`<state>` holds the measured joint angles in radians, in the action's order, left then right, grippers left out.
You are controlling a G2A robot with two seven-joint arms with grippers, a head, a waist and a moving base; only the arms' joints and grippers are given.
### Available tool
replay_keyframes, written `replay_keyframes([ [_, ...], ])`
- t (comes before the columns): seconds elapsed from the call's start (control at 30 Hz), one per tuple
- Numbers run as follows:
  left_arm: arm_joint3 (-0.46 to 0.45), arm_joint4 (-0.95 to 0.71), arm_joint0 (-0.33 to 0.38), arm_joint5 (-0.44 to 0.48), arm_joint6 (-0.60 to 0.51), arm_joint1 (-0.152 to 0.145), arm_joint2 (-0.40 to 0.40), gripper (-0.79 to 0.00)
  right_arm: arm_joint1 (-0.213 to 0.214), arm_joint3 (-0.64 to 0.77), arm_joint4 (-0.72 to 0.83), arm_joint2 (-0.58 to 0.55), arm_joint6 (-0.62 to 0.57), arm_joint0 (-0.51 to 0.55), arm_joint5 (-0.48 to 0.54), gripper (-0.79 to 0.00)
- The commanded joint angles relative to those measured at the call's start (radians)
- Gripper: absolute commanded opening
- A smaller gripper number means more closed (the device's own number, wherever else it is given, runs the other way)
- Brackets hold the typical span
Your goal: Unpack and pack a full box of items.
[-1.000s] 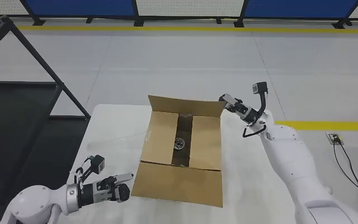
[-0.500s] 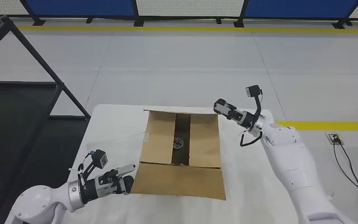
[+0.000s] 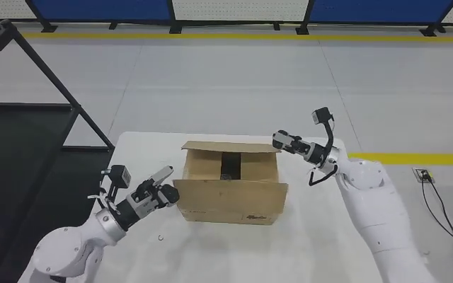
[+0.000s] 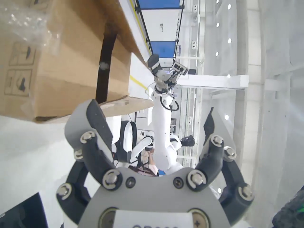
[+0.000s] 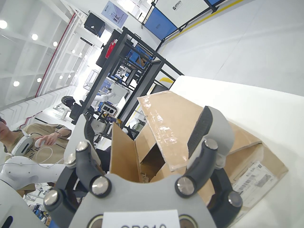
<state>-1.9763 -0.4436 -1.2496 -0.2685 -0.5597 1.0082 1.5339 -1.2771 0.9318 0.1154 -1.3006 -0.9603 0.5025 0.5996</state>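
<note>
A brown cardboard box (image 3: 230,201) stands mid-table with its top flaps partly apart, and a dark gap (image 3: 231,164) runs between them. My left gripper (image 3: 164,185) is open at the box's left front corner. In the left wrist view that gripper (image 4: 152,122) has nothing between its fingers, and the box (image 4: 59,48) is just ahead. My right gripper (image 3: 279,138) is at the back right corner, by the rear flap. Its fingers (image 5: 209,124) stand wide apart, with a flap (image 5: 166,124) lying between them.
The white table (image 3: 318,240) has free room in front of and to the right of the box. A tiny dark ring (image 3: 161,237) lies near the front left. A black metal frame (image 3: 42,85) stands off the table's left side.
The box's front flap now stands up, so the top looks narrow. My left gripper rose from the table's front edge to the left front corner. My right gripper dropped slightly.
</note>
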Motion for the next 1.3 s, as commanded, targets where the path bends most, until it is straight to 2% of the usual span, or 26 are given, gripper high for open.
replay_keyframes([
  [0.0, 0.007, -0.022, 0.028, -0.005, 0.035, 0.006, -0.037, 0.0, 0.003, 0.009, -0.009, 0.005, -0.01, -0.003, -0.046, 0.0],
  [0.17, 0.028, 0.0, 0.083, 0.001, 0.107, 0.016, -0.096, 0.0, 0.005, 0.044, -0.024, 0.03, -0.039, -0.009, -0.146, 0.0],
  [0.4, 0.07, 0.037, 0.144, 0.005, 0.156, 0.029, -0.167, 0.0, 0.009, 0.088, -0.01, 0.059, -0.096, -0.009, -0.328, 0.0],
  [0.5, 0.093, 0.036, 0.168, -0.006, 0.175, 0.035, -0.188, 0.0, 0.011, 0.102, 0.006, 0.067, -0.125, -0.003, -0.375, 0.0],
  [0.87, 0.166, 0.08, 0.256, -0.019, 0.217, 0.055, -0.27, 0.0, 0.011, 0.126, 0.063, 0.085, -0.113, 0.005, -0.422, 0.0],
  [1.27, 0.208, 0.096, 0.292, 0.013, 0.237, 0.073, -0.315, 0.0, 0.017, 0.136, 0.141, 0.093, -0.192, 0.018, -0.461, 0.0],
])
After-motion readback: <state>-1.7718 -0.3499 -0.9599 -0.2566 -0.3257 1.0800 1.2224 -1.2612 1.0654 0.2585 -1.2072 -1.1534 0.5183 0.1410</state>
